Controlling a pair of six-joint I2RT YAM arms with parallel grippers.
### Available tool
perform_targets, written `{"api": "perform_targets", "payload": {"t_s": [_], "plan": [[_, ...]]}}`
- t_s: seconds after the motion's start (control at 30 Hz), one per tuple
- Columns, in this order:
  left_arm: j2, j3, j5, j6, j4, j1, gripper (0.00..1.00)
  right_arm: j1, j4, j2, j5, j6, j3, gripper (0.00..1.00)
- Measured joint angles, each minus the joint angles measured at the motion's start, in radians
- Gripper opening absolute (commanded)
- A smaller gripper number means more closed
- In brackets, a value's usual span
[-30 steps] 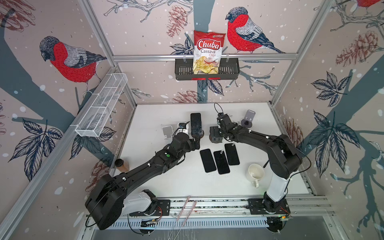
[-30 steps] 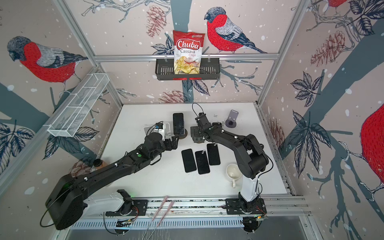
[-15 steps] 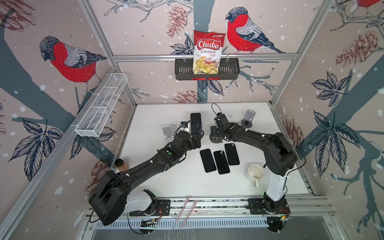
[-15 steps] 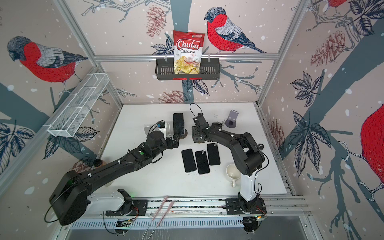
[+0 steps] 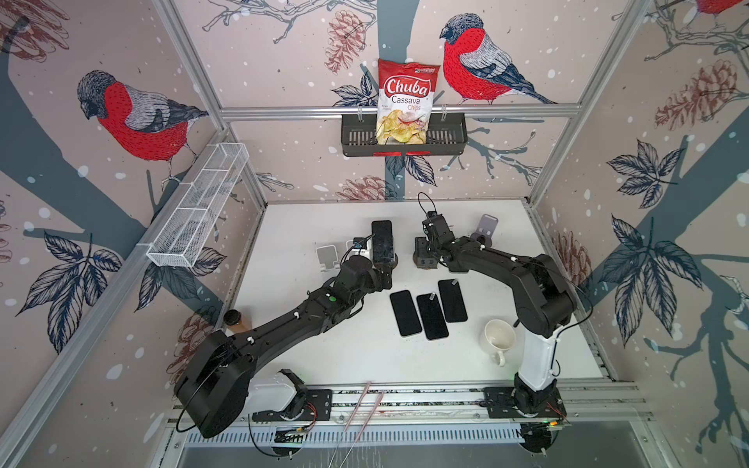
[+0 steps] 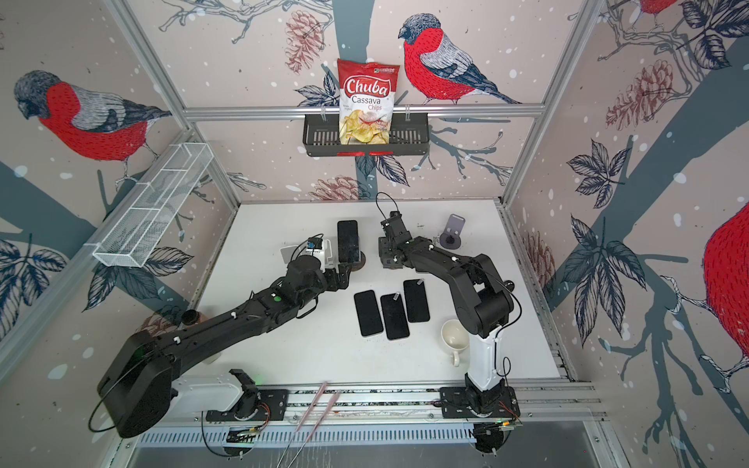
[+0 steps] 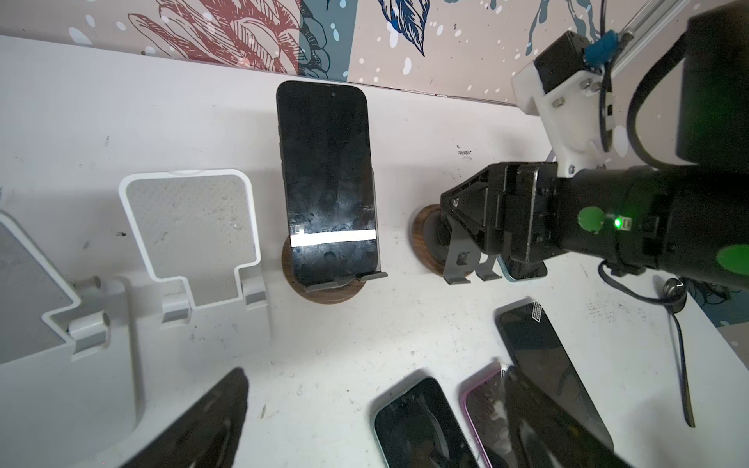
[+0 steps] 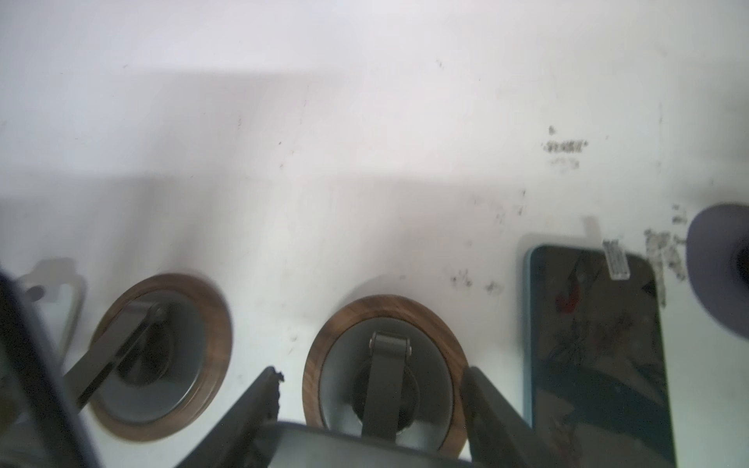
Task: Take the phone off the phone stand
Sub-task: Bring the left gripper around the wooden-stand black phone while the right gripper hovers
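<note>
The black slab smartphone (image 5: 383,242) is leaning upright, screen facing the arms, on its dark-metal phone stand with a round wooden base (image 7: 328,293), toward the back of the white table (image 5: 308,219). Its lower edge is sitting in the stand's two hooks. The left gripper (image 5: 384,278) is hovering just in front of and below the phone without touching it, and its fingers (image 7: 210,417) are standing wide apart with nothing between them. The left arm is stretching diagonally from its base at the front rail, bent sharply at the elbow, with its wrist pointing at the phone.

Just beside it, the right gripper (image 5: 423,255) is closing on the empty stand (image 8: 316,364), a matching wooden-based one. In the right wrist view its fingers (image 8: 259,405) are pressing against both edges of that stand's dark plate. The right arm is rising from its base, bending sharply at the elbow and reaching back across the table. Three dark phones lying flat (image 5: 431,316) are resting in front of both stands.
</note>
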Motion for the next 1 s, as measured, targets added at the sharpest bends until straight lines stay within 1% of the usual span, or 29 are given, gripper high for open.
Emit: {"api": "perform_targets", "payload": {"t_s": [0.2, 0.5, 0.6, 0.67, 0.77, 1.0], "plan": [[0.002, 0.000, 0.000, -0.002, 0.000, 0.000, 0.96, -0.047, -0.003, 0.094, -0.007, -0.051, 0.108, 0.65], [0.045, 0.037, -0.001, 0.000, -0.007, 0.000, 0.96, -0.105, -0.001, 0.172, -0.082, -0.104, 0.207, 0.69], [0.057, 0.047, -0.001, 0.000, -0.009, 0.000, 0.96, -0.109, 0.004, 0.181, -0.090, -0.111, 0.217, 0.74], [0.066, 0.055, -0.001, 0.000, -0.009, 0.000, 0.96, -0.111, 0.004, 0.184, -0.092, -0.127, 0.218, 0.80], [0.083, 0.072, 0.000, 0.001, -0.011, 0.000, 0.96, -0.115, -0.008, 0.188, -0.093, -0.131, 0.217, 0.86], [0.129, 0.134, -0.001, 0.004, -0.031, 0.000, 0.96, -0.117, -0.011, 0.160, -0.094, -0.131, 0.217, 0.96]]}}
